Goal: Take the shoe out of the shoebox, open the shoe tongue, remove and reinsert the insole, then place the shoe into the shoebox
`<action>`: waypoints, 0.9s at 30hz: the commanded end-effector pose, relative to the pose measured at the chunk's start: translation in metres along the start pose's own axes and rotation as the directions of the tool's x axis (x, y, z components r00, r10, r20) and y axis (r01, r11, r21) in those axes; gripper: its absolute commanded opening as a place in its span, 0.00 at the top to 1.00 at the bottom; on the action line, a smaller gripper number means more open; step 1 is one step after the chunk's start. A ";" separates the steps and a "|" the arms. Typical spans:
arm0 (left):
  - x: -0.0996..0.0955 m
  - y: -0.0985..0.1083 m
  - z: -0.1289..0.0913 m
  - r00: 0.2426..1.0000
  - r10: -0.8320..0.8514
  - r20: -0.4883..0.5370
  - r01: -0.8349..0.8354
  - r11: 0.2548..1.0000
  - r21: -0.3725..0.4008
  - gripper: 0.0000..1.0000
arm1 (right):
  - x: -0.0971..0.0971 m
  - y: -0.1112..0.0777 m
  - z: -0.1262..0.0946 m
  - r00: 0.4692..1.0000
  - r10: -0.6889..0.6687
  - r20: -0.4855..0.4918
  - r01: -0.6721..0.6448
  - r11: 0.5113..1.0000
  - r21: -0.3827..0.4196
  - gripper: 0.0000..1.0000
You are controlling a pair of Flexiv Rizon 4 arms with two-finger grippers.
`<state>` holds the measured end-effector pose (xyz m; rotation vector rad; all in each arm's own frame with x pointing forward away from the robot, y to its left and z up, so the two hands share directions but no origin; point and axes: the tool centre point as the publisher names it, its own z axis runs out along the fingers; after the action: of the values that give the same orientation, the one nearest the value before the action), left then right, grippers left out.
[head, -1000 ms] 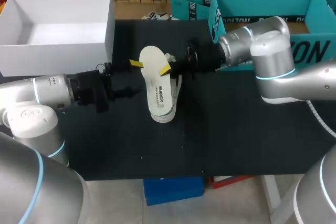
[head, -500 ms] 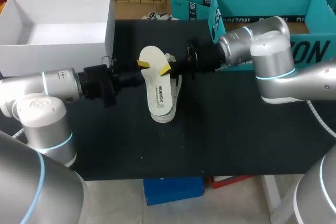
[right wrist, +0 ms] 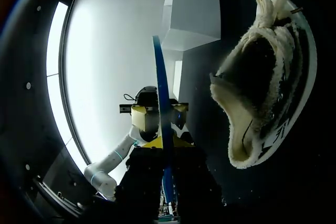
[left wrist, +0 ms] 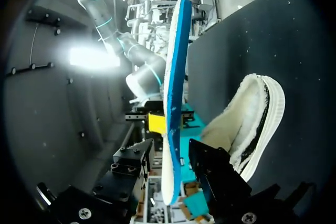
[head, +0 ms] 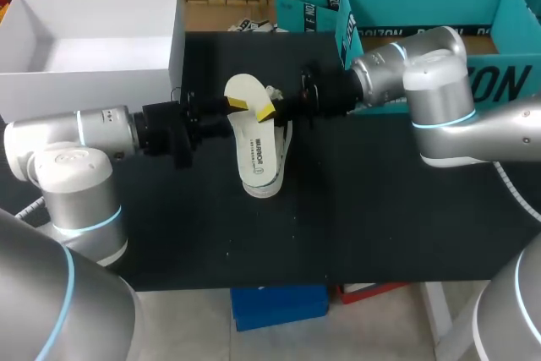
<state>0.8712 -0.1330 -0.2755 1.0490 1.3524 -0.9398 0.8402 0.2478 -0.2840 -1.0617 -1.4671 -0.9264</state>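
Right claw (head: 265,113): clamped on one long edge of the insole (head: 245,90) near its front end, with one yellow-tipped finger over it and one under. It seems to be the only thing carrying the insole.
Left claw (head: 237,105): directly opposite, facing the right claw across the insole. Its fingers straddle the other long edge. The left wrist view shows a gap beside the lower finger, so I judge it spread and not yet gripping.
Insole: between the two claws and lifted off the table (head: 355,209), roughly level, pale face up and blue face down. Each wrist view sees it edge-on, running straight out between that claw's fingers.
Why held so: a thin, floppy sheet pinched on one edge only is likely to droop and twist. A second grip across from the first would keep it flat and steerable.
Shoe (left wrist: 247,124): just beneath the claws and the insole, on the table and out of the box. It looks upright on its sole, its fleecy opening facing up; the right claw's view looks into it.
Shoebox (head: 84,95): well apart from both claws, beyond the left arm at the table's far corner, open with nothing inside.
Step, as I judge it: the insole is out, and reinsertion comes next.
Risk: the heel end may catch on the fleece lining.
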 end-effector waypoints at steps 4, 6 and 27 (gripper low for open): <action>0.003 0.001 0.005 1.000 0.005 -0.002 -0.005 1.000 0.003 1.00 | 0.000 0.001 0.001 1.000 0.000 0.002 0.000 1.000 0.000 1.00; 0.004 0.002 0.004 1.000 0.003 -0.001 -0.003 1.000 -0.001 1.00 | 0.000 0.001 0.001 1.000 0.000 0.002 0.000 1.000 0.000 1.00; 0.001 -0.020 -0.025 0.953 -0.063 -0.296 0.087 0.994 0.070 1.00 | 0.005 -0.040 -0.051 0.979 0.115 0.170 -0.076 0.972 -0.222 0.00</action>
<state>0.8540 -0.1290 -0.2857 1.1597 1.5135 -0.9508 0.8465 0.2088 -0.2866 -1.2854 -1.4631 -0.9024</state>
